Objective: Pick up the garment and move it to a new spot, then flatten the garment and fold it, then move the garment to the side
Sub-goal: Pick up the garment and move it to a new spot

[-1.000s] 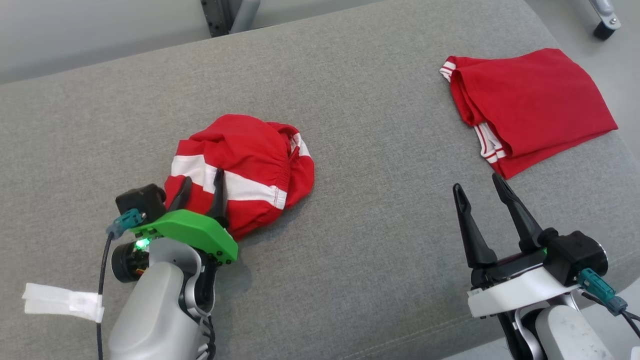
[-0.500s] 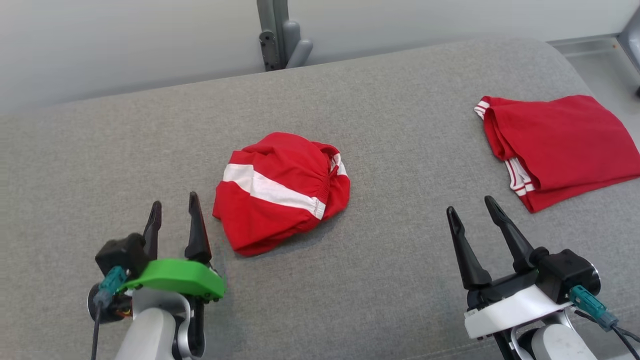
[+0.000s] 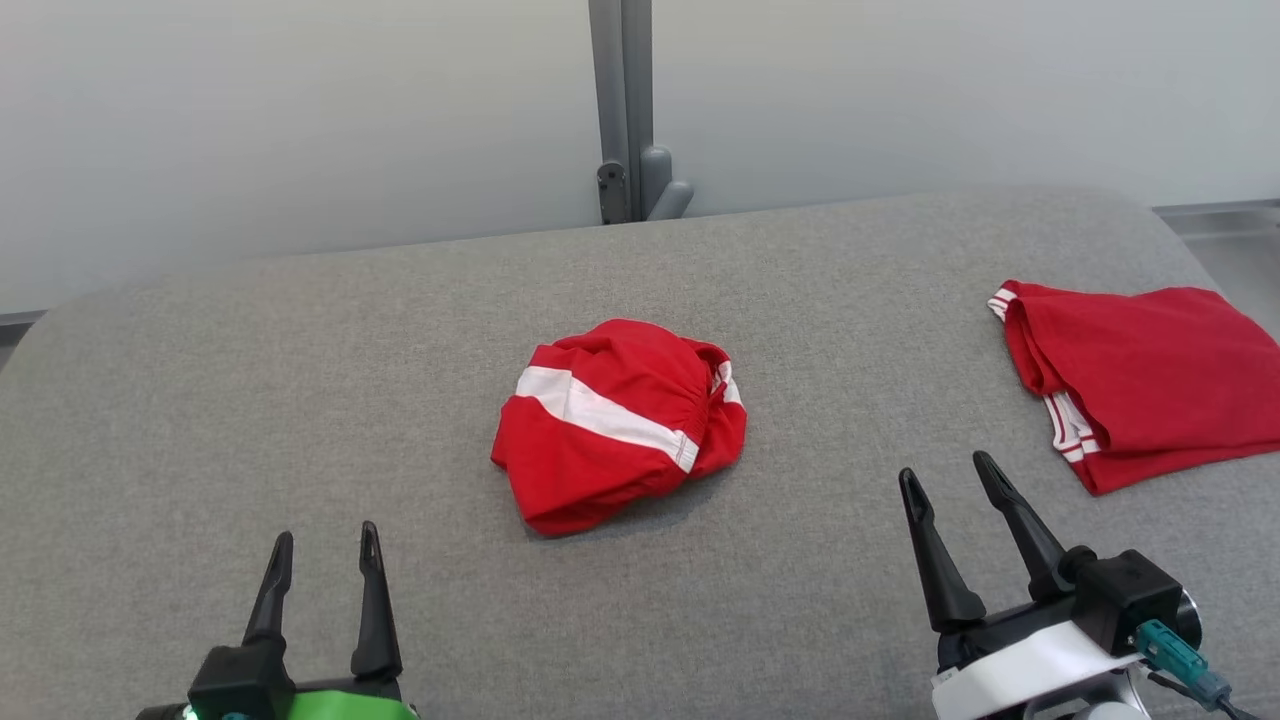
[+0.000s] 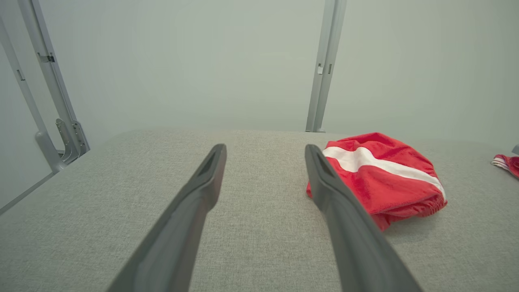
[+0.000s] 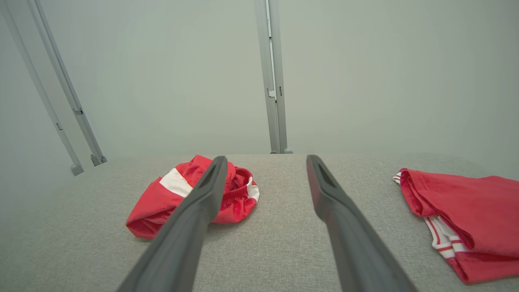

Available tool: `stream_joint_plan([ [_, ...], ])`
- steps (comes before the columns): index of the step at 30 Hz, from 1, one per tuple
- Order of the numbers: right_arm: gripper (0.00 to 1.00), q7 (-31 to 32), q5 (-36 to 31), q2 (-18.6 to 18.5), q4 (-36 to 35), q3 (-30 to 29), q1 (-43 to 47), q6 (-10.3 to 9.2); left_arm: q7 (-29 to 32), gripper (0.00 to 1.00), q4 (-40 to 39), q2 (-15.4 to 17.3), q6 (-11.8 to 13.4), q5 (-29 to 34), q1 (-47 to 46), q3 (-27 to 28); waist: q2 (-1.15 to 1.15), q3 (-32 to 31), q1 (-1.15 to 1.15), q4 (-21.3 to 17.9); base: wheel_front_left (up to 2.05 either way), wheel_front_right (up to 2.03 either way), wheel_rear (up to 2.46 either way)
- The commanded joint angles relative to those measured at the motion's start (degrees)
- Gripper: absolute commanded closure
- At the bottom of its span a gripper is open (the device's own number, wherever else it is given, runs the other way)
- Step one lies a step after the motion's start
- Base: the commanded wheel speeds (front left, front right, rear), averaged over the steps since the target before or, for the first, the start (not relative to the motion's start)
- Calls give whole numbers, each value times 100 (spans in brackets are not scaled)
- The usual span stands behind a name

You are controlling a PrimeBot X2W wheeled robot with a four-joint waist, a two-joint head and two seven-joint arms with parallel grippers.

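Head view: left gripper (image 3: 325, 535) withdrawn, crumpled garment (image 3: 610, 430) released at cushion (image 3: 300, 400) centre; right gripper (image 3: 945, 467) idle; fingers all spread. Flattening next.

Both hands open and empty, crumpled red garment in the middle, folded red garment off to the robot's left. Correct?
Not quite: the folded red garment lies to the robot's right, as the head view shows. The left hand and right hand are open and empty, and the crumpled garment lies in the middle.
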Motion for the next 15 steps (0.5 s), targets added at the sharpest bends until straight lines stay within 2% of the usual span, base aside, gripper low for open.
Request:
stream_joint_plan([
  [1,0,4,-27,16,10,-18,67,-9,-17,0,-96,-8,-8,110,136,-6,0,-102,0,90,0,0,0],
  [5,0,4,-27,29,38,-5,156,-9,-11,0,-156,-20,37,300,388,-23,0,-148,0,127,0,0,0],
  [15,0,4,-45,43,108,1,266,-9,-12,0,-152,-27,142,328,542,-96,0,-215,0,148,0,0,0],
])
